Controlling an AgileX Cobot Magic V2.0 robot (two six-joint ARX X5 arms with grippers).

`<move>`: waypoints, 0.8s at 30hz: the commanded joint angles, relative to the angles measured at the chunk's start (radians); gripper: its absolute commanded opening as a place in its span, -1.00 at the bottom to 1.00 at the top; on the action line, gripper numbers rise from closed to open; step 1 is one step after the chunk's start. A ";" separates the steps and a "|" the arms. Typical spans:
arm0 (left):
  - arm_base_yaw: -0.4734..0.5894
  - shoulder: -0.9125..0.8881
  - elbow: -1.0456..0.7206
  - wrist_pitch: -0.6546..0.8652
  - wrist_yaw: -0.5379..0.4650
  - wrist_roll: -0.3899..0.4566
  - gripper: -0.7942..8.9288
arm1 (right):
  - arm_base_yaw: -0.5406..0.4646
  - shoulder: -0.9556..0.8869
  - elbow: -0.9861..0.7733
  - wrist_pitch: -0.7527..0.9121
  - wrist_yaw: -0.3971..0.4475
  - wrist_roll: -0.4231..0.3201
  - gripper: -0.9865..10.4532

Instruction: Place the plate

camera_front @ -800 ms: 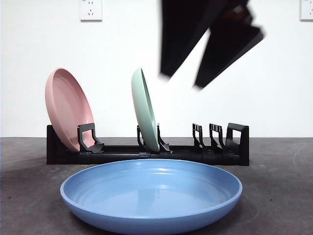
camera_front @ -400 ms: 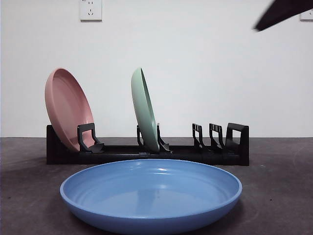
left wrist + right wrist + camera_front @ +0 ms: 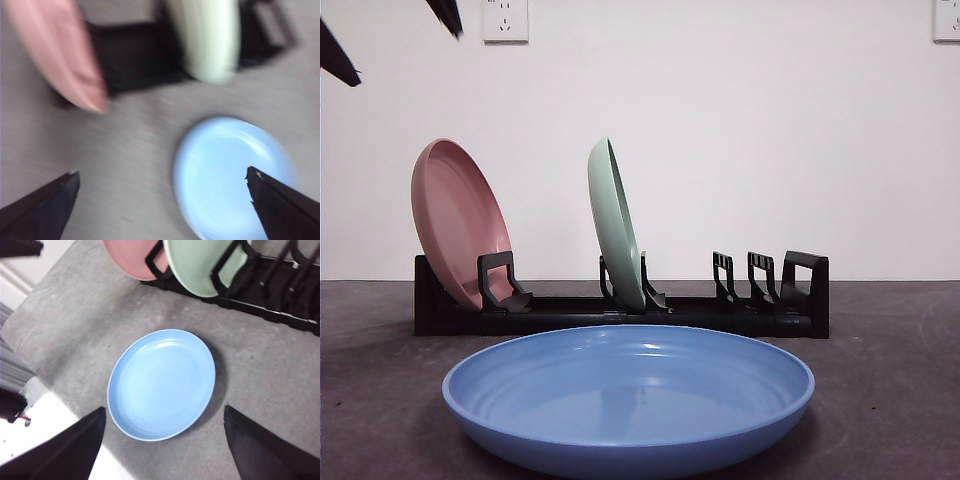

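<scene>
Hanging high above the grey surface (image 3: 880,400), the left gripper (image 3: 162,180) has its two black jaws spread wide with nothing between them; its own view is blurred, but the blue plate (image 3: 232,175) shows below, nearer one jaw than the other. In the front view two black tips at the top left corner are all that shows of an arm, and that view alone does not tell which arm it is. The right gripper (image 3: 165,415) is also raised well clear of the surface, jaws wide apart and holding nothing, looking down on the same plate.

That blue plate (image 3: 628,397) lies flat, right way up, on the surface near its front edge, just in front of the black rack (image 3: 620,312) and apart from it. The rack runs along the surface behind, parallel to the front edge. A pink plate (image 3: 460,222) stands on edge at the rack's left end, leaning back to the left. A green plate (image 3: 615,222) stands nearly upright in a slot near the rack's middle. The slots at the rack's right end hold no plate. On the white wall behind, a socket (image 3: 506,20) sits near the top left and part of another at the top right.
</scene>
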 commanded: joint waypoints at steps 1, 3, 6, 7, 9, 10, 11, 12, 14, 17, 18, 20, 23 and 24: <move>-0.031 0.118 0.121 -0.018 -0.157 0.032 0.24 | -0.007 -0.037 -0.024 0.026 -0.007 0.048 -0.17; -0.048 0.193 0.192 -0.034 -0.253 0.037 0.24 | -0.008 -0.061 -0.043 0.036 -0.008 0.070 -0.17; -0.067 0.296 0.280 -0.043 -0.404 0.058 0.24 | -0.008 -0.081 -0.063 0.040 -0.011 0.088 -0.17; -0.072 0.335 0.311 -0.045 -0.467 0.065 0.24 | -0.008 -0.085 -0.066 0.038 -0.011 0.090 -0.17; -0.080 0.393 0.354 -0.045 -0.558 0.077 0.24 | -0.008 -0.085 -0.069 0.038 -0.010 0.090 -0.17; -0.082 0.421 0.372 -0.043 -0.598 0.077 0.24 | -0.007 -0.085 -0.069 0.039 -0.011 0.090 -0.17; -0.084 0.445 0.385 -0.037 -0.625 0.082 0.24 | -0.007 -0.085 -0.069 0.040 -0.011 0.090 -0.17; -0.084 0.463 0.392 -0.029 -0.640 0.089 0.24 | -0.008 -0.084 -0.069 0.040 -0.010 0.089 -0.17; -0.084 0.496 0.395 -0.003 -0.668 0.102 0.24 | -0.007 -0.084 -0.069 0.044 -0.010 0.090 -0.17; -0.083 0.533 0.395 0.026 -0.703 0.108 0.24 | -0.007 -0.084 -0.069 0.047 -0.010 0.089 -0.17; -0.082 0.541 0.395 0.033 -0.706 0.110 0.24 | -0.007 -0.084 -0.069 0.047 -0.010 0.089 -0.17; -0.080 0.556 0.395 0.051 -0.708 0.110 0.24 | -0.007 -0.084 -0.069 0.047 -0.010 0.089 -0.17; -0.077 0.568 0.395 0.078 -0.710 0.110 0.17 | -0.007 -0.083 -0.069 0.047 -0.007 0.089 -0.17; -0.076 0.571 0.395 0.081 -0.711 0.110 0.10 | -0.007 -0.083 -0.069 0.047 -0.006 0.089 -0.17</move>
